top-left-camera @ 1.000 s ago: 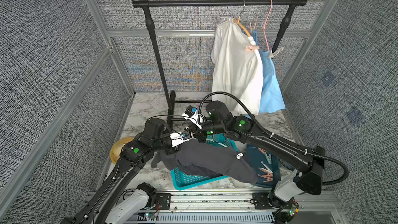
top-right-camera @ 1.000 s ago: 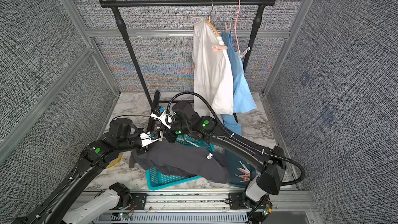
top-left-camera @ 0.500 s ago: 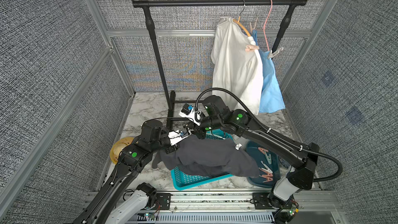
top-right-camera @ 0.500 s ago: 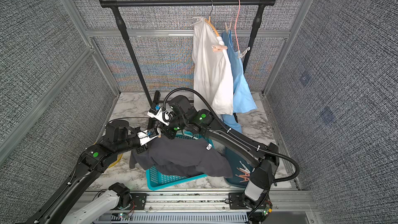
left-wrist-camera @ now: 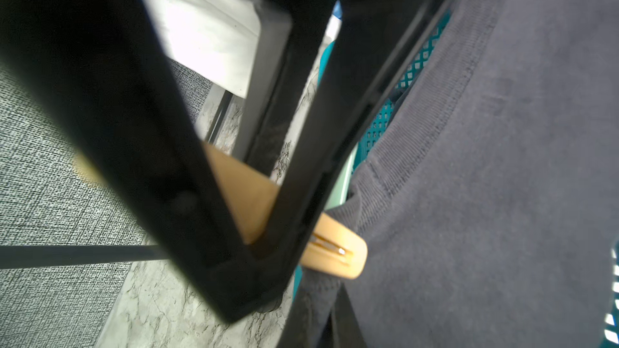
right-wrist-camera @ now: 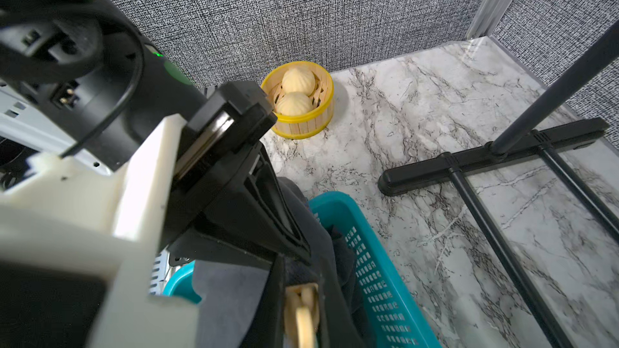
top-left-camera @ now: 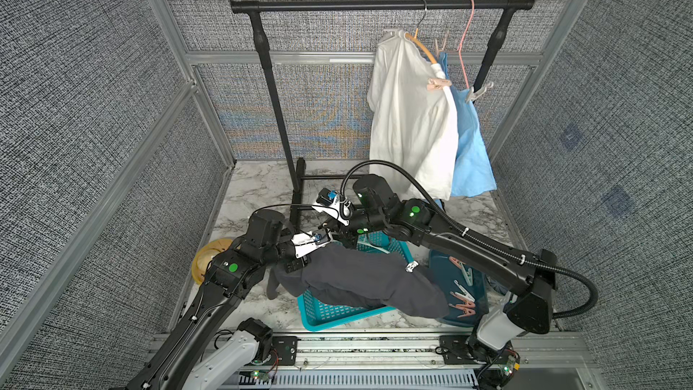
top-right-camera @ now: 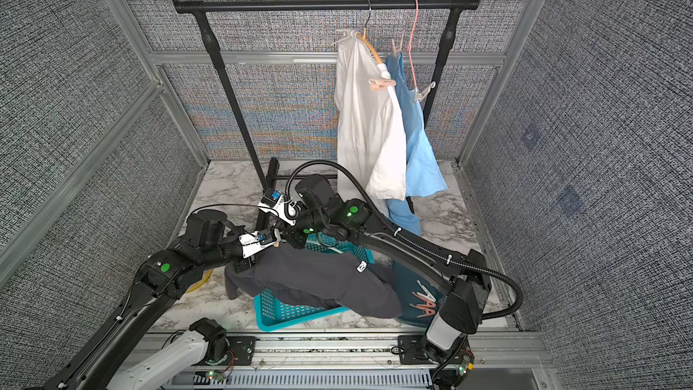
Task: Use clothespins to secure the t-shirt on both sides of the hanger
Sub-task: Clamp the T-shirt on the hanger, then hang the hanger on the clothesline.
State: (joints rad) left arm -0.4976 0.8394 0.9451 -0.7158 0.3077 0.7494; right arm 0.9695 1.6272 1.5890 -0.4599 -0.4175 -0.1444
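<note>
A dark grey t-shirt hangs on a light green hanger over a teal basket. My left gripper is shut on one end of the hanger, and a tan clothespin pokes out beside the shirt's collar. Close beside it, my right gripper is shut on that clothespin, with shirt cloth around it. Loose clothespins, salmon and white, lie in a dark blue tray at the front right.
A black rack stands at the back with a white shirt and a blue shirt pinned on hangers. Its foot lies on the marble floor. A yellow steamer with buns sits by the left wall.
Both grippers have stayed almost still with the hanger. The grey t-shirt hangs much as before over the basket.
</note>
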